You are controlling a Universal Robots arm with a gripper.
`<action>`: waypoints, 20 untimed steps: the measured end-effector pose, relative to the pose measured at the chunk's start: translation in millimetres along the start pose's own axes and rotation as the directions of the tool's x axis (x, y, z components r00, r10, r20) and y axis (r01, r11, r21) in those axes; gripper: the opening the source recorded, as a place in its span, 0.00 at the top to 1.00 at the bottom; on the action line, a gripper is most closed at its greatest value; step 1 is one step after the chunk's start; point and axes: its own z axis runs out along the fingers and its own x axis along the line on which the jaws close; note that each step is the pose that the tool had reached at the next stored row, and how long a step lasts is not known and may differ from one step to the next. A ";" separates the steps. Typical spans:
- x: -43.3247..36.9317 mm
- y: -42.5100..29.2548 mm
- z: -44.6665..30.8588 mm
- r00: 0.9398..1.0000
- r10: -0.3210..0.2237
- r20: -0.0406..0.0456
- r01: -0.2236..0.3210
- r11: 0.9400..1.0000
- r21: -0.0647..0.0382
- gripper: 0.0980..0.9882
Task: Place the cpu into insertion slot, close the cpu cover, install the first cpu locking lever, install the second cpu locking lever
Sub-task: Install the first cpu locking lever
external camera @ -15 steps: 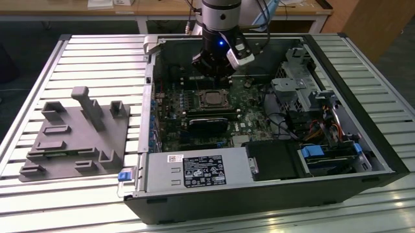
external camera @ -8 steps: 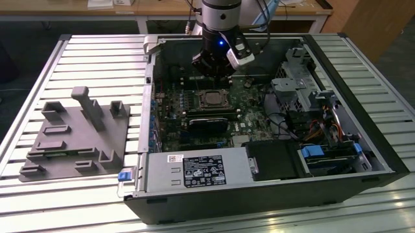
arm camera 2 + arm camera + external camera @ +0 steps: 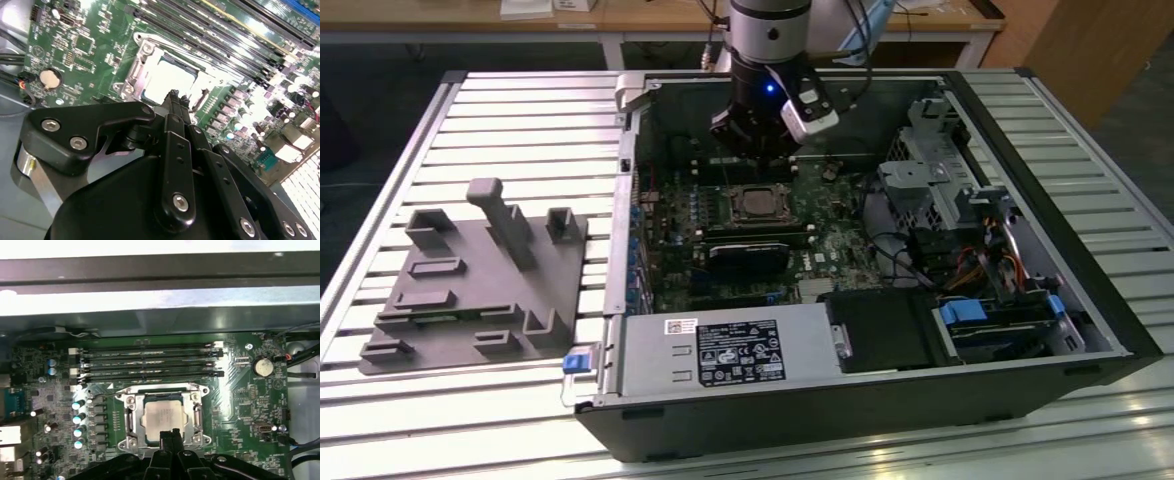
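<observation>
In both wrist views the gripper (image 3: 169, 436) (image 3: 175, 99) shows its black fingers pressed together, holding nothing, with the tips hanging just over one edge of the cpu (image 3: 163, 417). The cpu sits in the insertion slot (image 3: 141, 410), and the cpu cover (image 3: 129, 415) lies flat around it. Beyond are the memory slots (image 3: 150, 360). In the exterior view, the arm (image 3: 767, 40) drops straight down into the open computer case (image 3: 1067, 300).

The cpu (image 3: 164, 416) has a pale satiny metal top; the cpu cover (image 3: 133, 413) is bright silver metal.
</observation>
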 end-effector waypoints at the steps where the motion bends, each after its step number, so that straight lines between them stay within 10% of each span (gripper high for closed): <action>1: 2.1 -0.1 0.0 1.000 0.000 0.000 0.000 1.000 0.000 0.99; 16: 45.0 -3.1 -1.5 1.000 0.000 0.000 0.000 1.000 0.000 0.99; 20: 52.6 -3.7 -1.9 1.000 0.001 -0.001 -0.001 1.000 -0.015 0.99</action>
